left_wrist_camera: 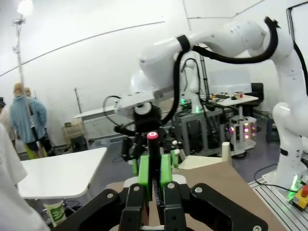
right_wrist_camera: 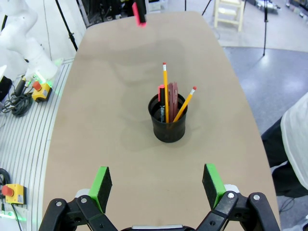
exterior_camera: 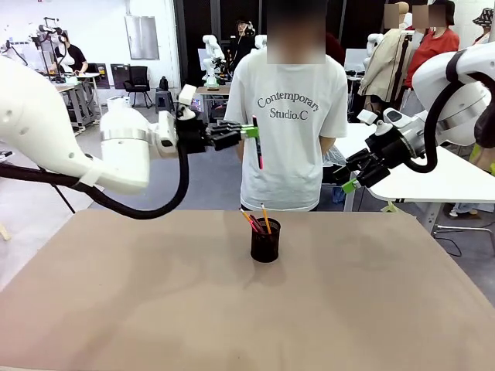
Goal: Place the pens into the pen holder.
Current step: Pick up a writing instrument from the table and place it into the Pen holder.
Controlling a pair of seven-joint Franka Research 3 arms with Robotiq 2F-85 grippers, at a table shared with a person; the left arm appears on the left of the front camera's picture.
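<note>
Most pens (right_wrist_camera: 168, 98) already stand in the pen holder (exterior_camera: 265, 241) at the middle of the surface (exterior_camera: 116, 309). My left tool (exterior_camera: 249, 132) grips the last black marker (exterior_camera: 257, 143), hanging upright high at the holder's twelve o'clock. My right tool (exterior_camera: 349, 184) waits, jaws apart, at two o'clock. By my judgement, only lowering this marker in remains.
</note>
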